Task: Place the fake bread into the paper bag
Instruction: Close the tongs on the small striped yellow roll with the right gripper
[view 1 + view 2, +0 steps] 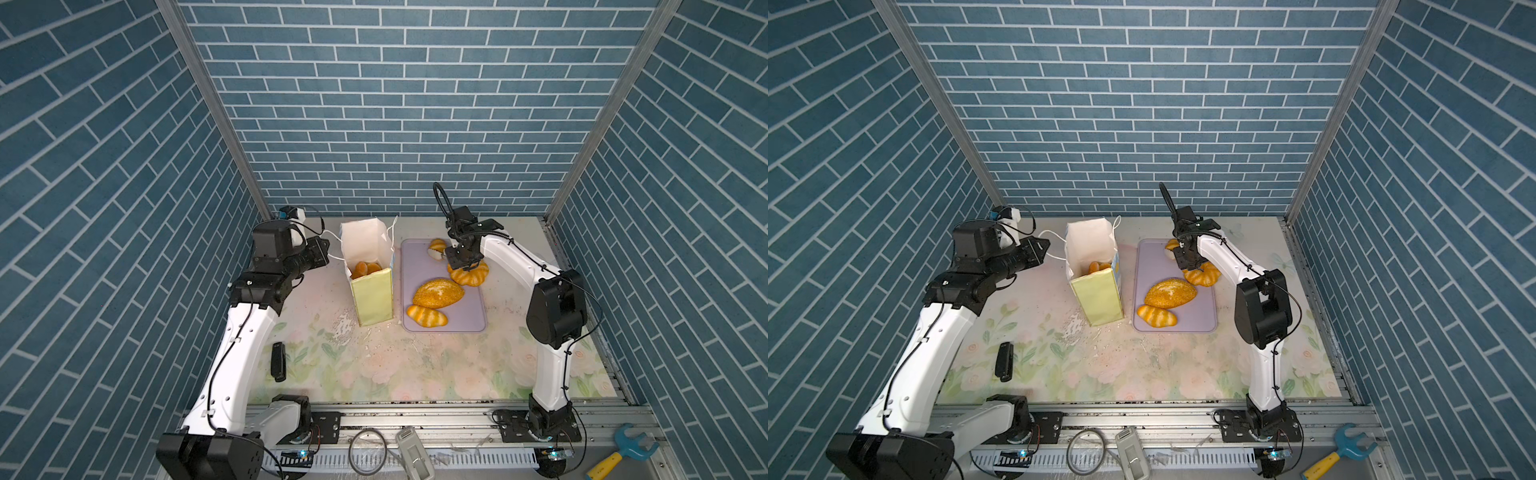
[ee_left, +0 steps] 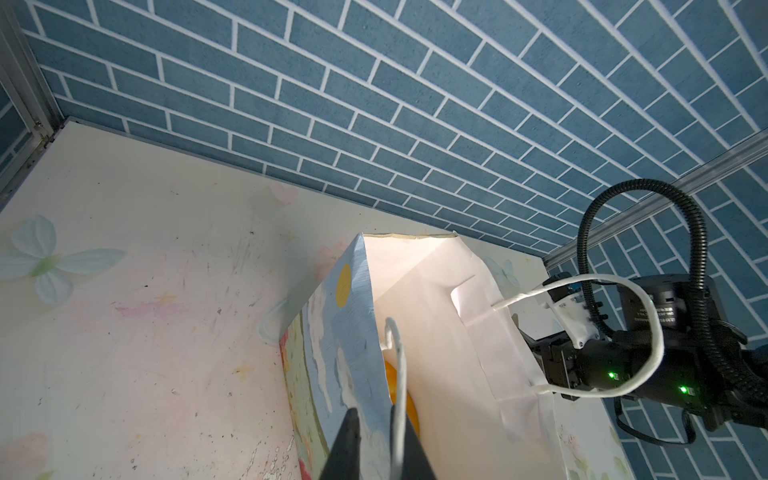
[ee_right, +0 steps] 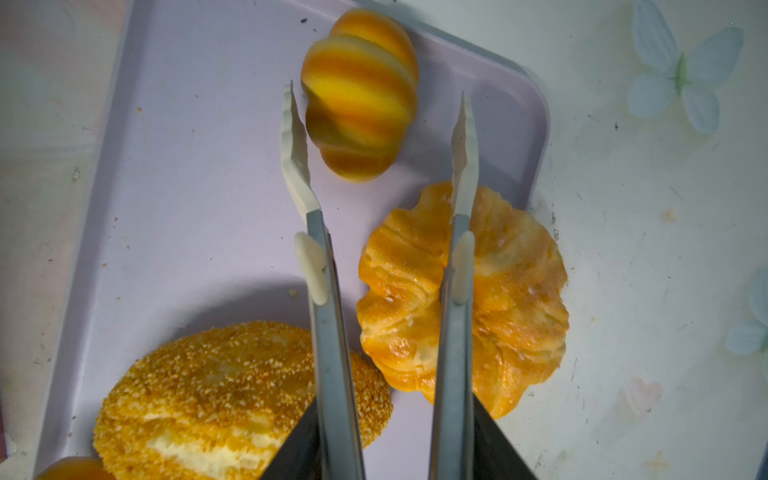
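The paper bag (image 1: 372,299) stands upright left of the lilac tray (image 1: 469,320), with orange bread (image 1: 365,268) inside. My left gripper (image 2: 380,419) is shut on a cord handle. On the tray lie a seeded loaf (image 3: 232,386), a striped roll (image 1: 427,316) at the front, a flaky ring (image 3: 515,299) across the tray's edge, and a blurred striped roll (image 3: 359,99). My right gripper (image 3: 395,432) holds metal tongs (image 3: 332,332). The tongs' white tips stand apart, on either side of the blurred roll.
A black oblong object (image 1: 277,361) lies on the floral table near the left arm. On the front rail sit a cable ring (image 1: 368,451), a grey device (image 1: 413,453) and a blue-and-yellow toy wrench (image 1: 623,453). Blue brick walls close three sides.
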